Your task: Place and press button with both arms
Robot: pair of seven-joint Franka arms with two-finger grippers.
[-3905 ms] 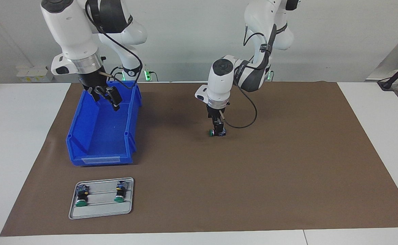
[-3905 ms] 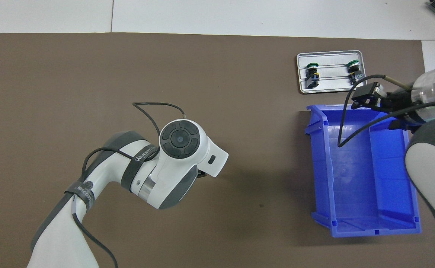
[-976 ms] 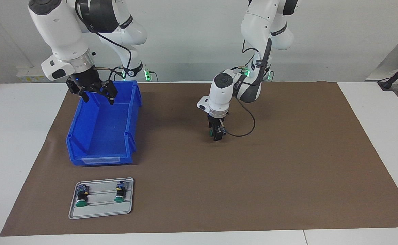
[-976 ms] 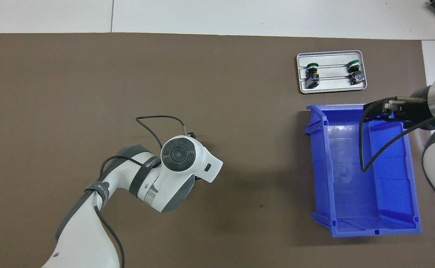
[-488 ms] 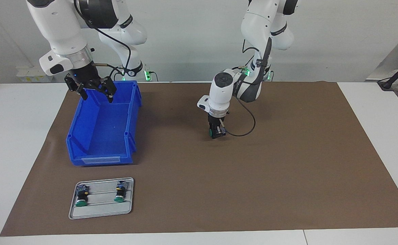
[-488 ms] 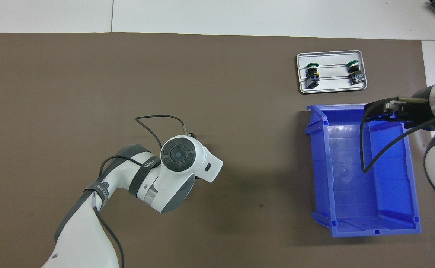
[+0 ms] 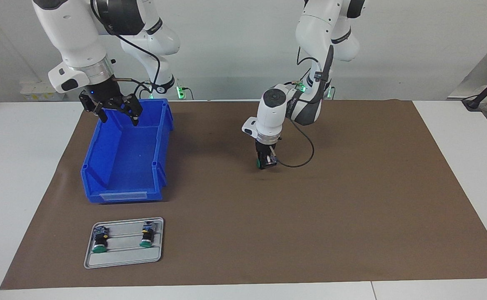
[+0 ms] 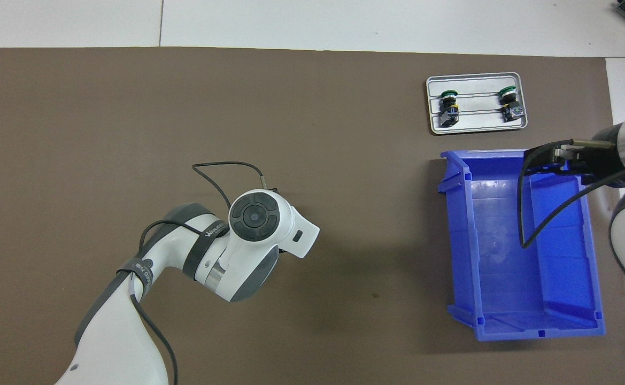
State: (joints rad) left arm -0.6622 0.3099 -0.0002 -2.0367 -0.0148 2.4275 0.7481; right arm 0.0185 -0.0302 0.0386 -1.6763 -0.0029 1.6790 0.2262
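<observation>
**Closing on the button — left arm has it, right arm well off**

Left gripper [image 7: 265,163] is down at the middle of the brown mat [image 7: 351,208], fingers drawn in around the button [image 7: 260,163]. The green cap shows at the side toward the right arm's end of the table, so the long axis looks level, roughly along the table's width. Whether the grip is fully seated I can't tell; from above the wrist hides it.

Right gripper [image 7: 114,109] hangs over the blue bin [image 7: 101,175], above the end farthest from the robots, fingers spread, holding nothing.

Key relation — the cap faces toward the right arm, which fits a two-arm press: left holds the body, right pushes the cap along that axis. My read: the right arm has to leave the bin and cross to the mat's centre before any press.

Two more buttons lie on the grey tray [image 7: 122,260], farther from the robots than the bin, caps pointing away from the robots.

Risk: an off-axis push could twist the button in the fingers.
</observation>
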